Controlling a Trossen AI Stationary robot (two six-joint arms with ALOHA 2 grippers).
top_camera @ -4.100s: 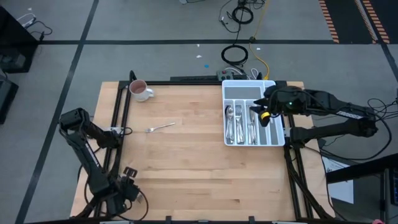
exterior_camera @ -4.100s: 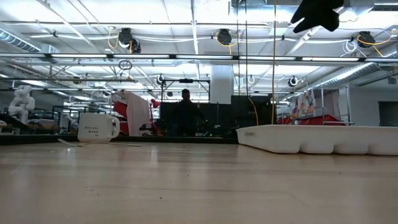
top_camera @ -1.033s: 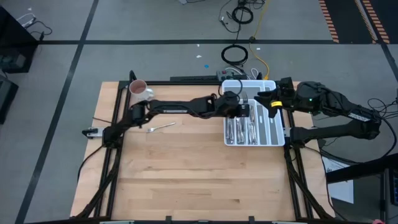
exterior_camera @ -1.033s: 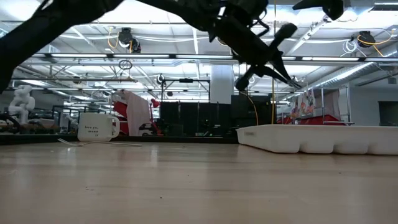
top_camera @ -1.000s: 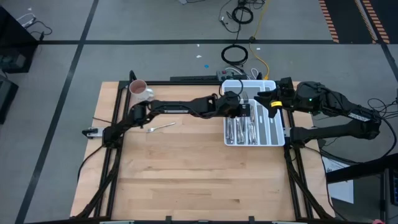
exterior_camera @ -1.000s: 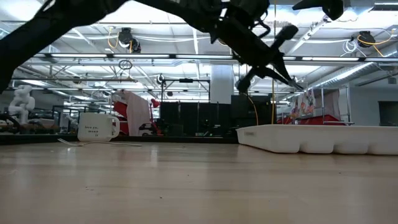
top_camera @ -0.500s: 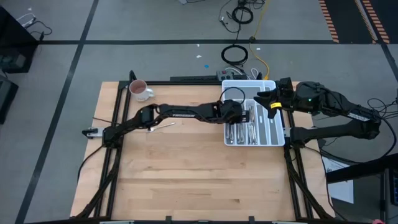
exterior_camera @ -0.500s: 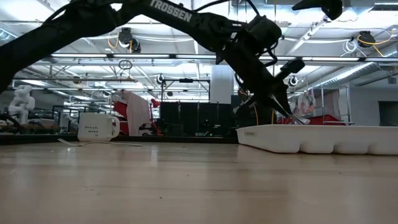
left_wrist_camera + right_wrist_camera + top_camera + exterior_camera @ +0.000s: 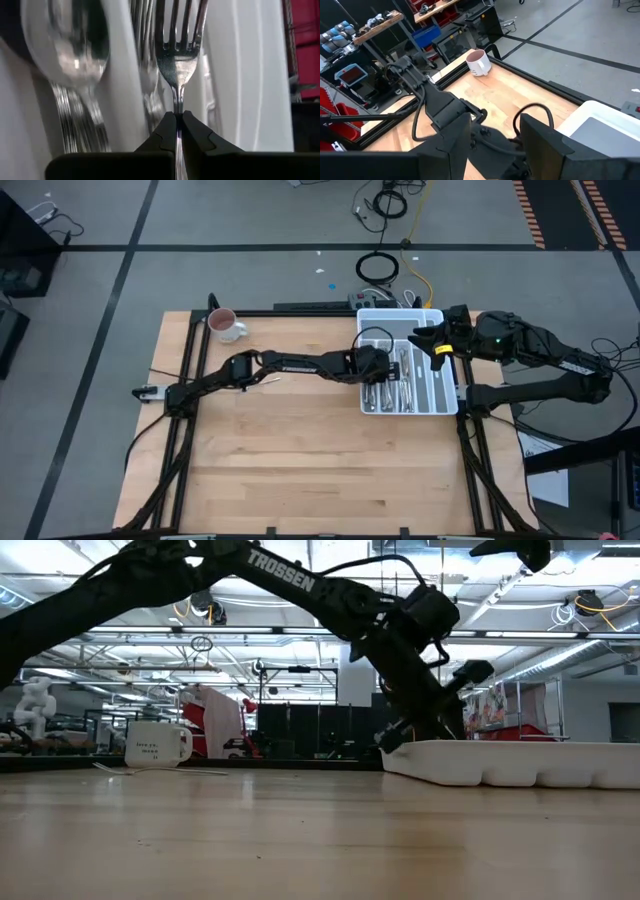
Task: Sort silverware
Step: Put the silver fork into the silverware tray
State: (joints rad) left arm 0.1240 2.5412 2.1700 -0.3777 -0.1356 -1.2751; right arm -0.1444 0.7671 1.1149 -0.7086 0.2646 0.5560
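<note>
left gripper (image 9: 175, 122): we see it clamped on a fork (image 9: 176, 65), held over the white cutlery tray (image 9: 432, 402) | silverware (image 9: 385, 385): lies sorted in the tray's compartments | right gripper (image 9: 425, 340): we see it parted and empty, above the tray's far right side | mug (image 9: 224, 325): at the far left corner

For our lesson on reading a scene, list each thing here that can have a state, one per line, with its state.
left gripper: jaws shut on a fork, over the tray.
fork: held by its handle, tines pointing away from the gripper.
right gripper: jaws open, empty, above the tray's far end.
cutlery tray: on the table, partly filled with silverware.
mug: upright, near the table's far left corner.
</note>
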